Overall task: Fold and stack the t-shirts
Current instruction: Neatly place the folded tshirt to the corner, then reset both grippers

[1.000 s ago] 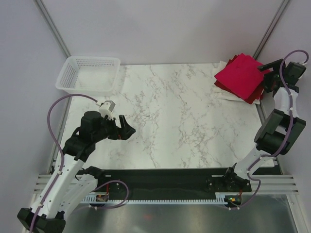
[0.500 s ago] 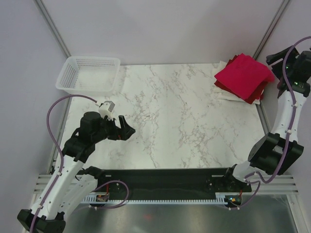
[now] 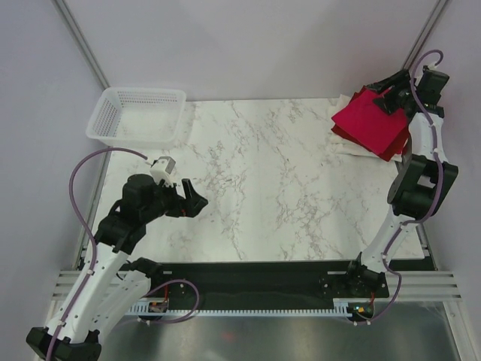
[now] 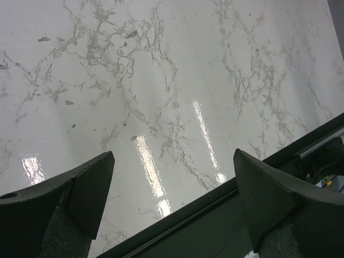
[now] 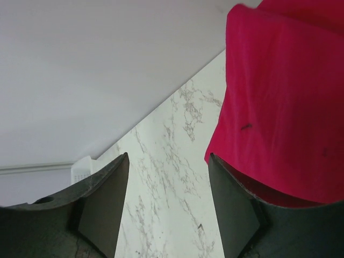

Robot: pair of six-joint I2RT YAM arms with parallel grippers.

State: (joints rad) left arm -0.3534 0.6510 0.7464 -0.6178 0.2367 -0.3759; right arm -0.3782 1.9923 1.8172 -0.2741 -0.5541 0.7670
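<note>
**Folded t-shirts (image 3: pixel 373 124) beneath the right tool (image 3: pixel 391 96)**

Lying folded at the far right corner of the tabletop (image 3: pixel 285 173): bright crimson t-shirt (image 3: pixel 368 114) on top, darker red t-shirt (image 3: pixel 394 150) under it, white t-shirts (image 3: pixel 347 144) at the bottom. Poised over their far edge, right tool, partly open and holding nothing, crimson cloth just beside one finger. Well apart at the near left, left tool (image 3: pixel 192 197), spread wide above the tabletop.
</note>
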